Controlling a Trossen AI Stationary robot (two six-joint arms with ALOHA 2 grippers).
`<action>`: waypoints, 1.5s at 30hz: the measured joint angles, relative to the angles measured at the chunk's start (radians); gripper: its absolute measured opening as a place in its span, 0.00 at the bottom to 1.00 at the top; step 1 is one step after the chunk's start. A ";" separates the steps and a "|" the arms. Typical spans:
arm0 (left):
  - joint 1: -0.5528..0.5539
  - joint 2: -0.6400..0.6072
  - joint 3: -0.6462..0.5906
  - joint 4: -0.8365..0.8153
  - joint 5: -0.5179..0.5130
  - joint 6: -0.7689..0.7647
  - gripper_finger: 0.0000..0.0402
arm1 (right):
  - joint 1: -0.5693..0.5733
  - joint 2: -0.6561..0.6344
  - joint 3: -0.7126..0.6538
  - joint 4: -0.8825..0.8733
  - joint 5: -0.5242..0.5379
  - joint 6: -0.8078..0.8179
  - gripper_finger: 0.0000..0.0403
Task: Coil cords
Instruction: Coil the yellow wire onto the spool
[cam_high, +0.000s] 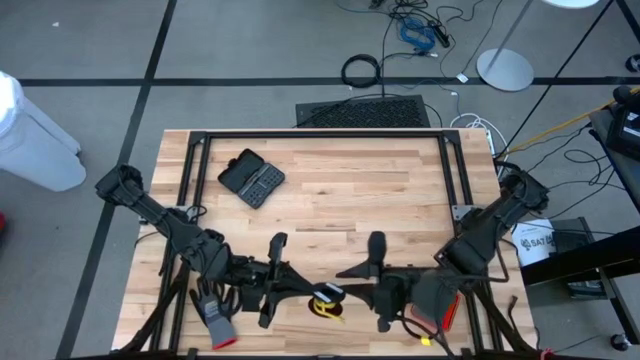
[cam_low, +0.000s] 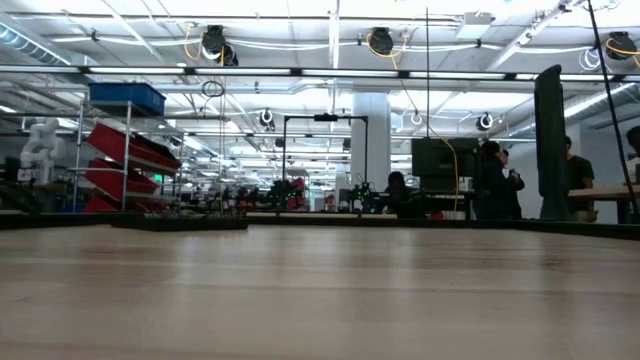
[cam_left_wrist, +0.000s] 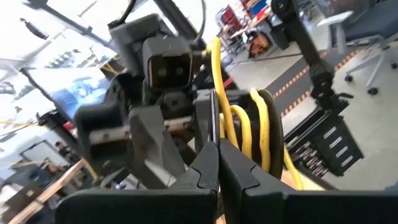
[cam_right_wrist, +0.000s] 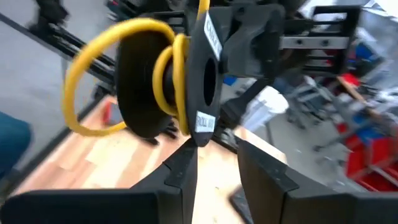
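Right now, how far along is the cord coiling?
Done: the yellow cord already sits in several loops around its black round part, held up between the two arms near the table's front edge. In hand: the left gripper is shut on the round part's rim by the loops, while the right gripper stands open beside them. Left: tucking in the loose outer loop and setting the coil down.

Grey floor (cam_high: 90, 40) crossed by dark lines, pale wooden bench (cam_high: 340, 190) in a black frame, white round lamp base (cam_high: 504, 69), black floor mat (cam_high: 363, 111), loose cables, distant shelving with red bins (cam_low: 125, 150), white pillar (cam_low: 370, 140), ceiling strip lights, people at far desks (cam_low: 500, 180)
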 joint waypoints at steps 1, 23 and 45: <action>0.000 0.000 0.000 -0.005 -0.010 0.000 0.00 | 0.013 -0.005 0.000 -0.012 0.039 -0.002 0.25; 0.002 0.002 -0.001 -0.064 -0.120 -0.022 0.00 | 0.075 -0.029 0.001 0.080 0.129 0.097 0.43; 0.010 0.000 -0.001 -0.070 -0.126 -0.032 0.00 | -0.024 0.027 0.001 0.209 -0.024 0.080 0.60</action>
